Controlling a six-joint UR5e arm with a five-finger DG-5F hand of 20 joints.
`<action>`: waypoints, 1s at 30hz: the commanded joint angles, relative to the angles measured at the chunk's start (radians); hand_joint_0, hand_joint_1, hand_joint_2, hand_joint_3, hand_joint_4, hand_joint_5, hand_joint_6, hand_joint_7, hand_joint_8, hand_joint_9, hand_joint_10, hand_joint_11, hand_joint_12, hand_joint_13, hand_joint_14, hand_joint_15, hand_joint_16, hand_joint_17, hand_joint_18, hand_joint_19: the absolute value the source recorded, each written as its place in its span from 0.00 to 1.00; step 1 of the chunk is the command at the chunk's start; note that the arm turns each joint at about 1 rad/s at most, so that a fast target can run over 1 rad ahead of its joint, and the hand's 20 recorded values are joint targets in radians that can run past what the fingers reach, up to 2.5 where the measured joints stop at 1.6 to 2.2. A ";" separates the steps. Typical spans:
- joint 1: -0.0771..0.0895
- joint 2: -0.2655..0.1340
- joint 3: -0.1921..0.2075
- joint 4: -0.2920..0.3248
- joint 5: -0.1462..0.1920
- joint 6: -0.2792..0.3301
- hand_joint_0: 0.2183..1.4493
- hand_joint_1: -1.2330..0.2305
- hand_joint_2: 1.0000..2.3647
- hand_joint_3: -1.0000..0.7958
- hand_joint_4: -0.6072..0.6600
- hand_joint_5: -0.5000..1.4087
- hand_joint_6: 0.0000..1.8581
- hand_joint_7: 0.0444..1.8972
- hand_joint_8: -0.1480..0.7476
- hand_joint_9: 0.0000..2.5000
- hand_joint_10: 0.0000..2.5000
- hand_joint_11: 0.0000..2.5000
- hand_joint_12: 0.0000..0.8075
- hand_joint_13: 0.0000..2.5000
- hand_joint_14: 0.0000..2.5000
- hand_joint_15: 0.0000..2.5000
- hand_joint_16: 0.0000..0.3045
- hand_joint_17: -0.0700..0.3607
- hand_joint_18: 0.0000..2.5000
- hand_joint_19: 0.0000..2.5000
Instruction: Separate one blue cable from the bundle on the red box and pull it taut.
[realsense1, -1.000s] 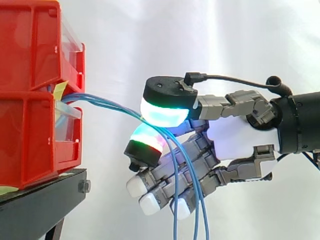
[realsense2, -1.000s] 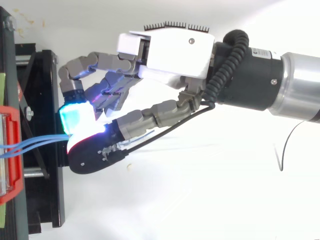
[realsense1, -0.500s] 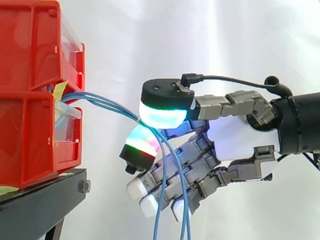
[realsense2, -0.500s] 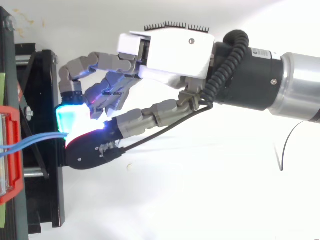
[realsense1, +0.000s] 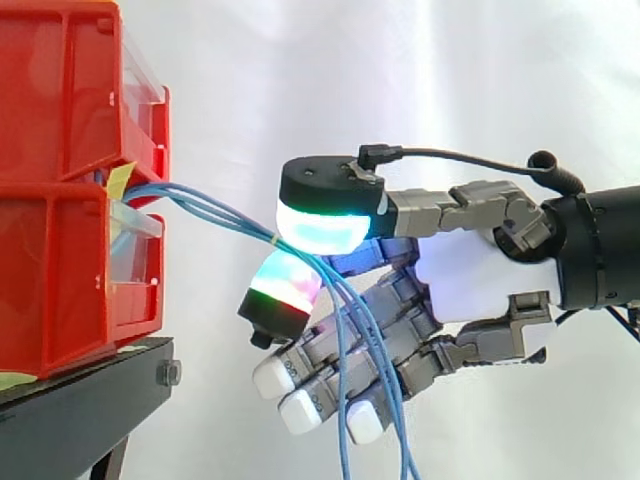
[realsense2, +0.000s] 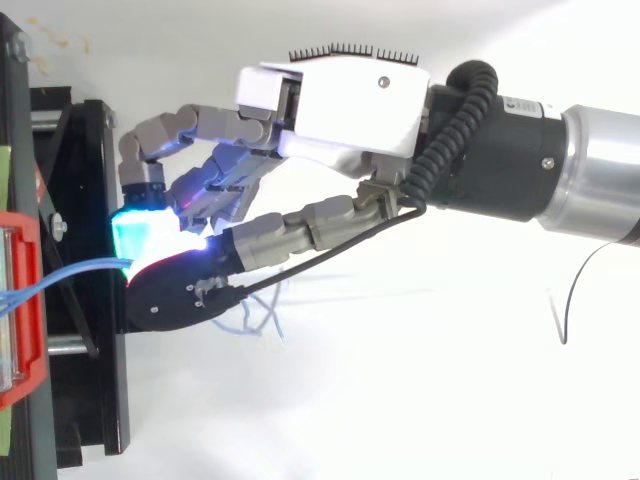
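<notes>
Several thin blue cables (realsense1: 210, 212) leave the gap between the two stacked red bins (realsense1: 60, 250) and slope down rightward to my hand (realsense1: 470, 280). There they pass between the top pad (realsense1: 320, 228), glowing cyan and green, and a lower pad (realsense1: 285, 285) glowing red and green; these two pads pinch the strands. Past the pinch the cables droop over the curled fingers and hang down out of the side view. In the top view the hand (realsense2: 340, 100) reaches left toward the bin's red front (realsense2: 25, 300), with the blue cables (realsense2: 70, 272) bowing between them.
The bins rest on a black stand (realsense1: 80, 400) whose frame (realsense2: 90, 380) lies just left of the fingertips in the top view. Loose blue cable loops (realsense2: 262, 315) lie below the hand. A white curtain backs the scene.
The hand has stayed in place. The hanging strands have swung sideways and back, and loose loops now show under the hand in the top view.
</notes>
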 joint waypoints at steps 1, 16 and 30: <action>0.000 0.000 -0.001 -0.001 0.000 0.002 0.32 0.45 0.01 0.44 0.70 0.23 0.27 0.59 0.56 0.40 0.00 0.10 0.49 0.31 0.00 0.11 0.17 0.43 0.31 0.20; 0.003 0.000 -0.001 -0.020 0.000 0.022 0.29 0.45 0.00 0.31 0.68 0.23 0.27 0.66 0.57 0.42 0.00 0.12 0.47 0.32 0.00 0.11 0.15 0.40 0.30 0.19; 0.021 0.000 -0.001 -0.104 0.138 0.206 0.34 0.38 0.01 0.38 0.68 0.23 0.27 0.66 0.56 0.42 0.00 0.12 0.46 0.32 0.00 0.11 0.14 0.38 0.30 0.18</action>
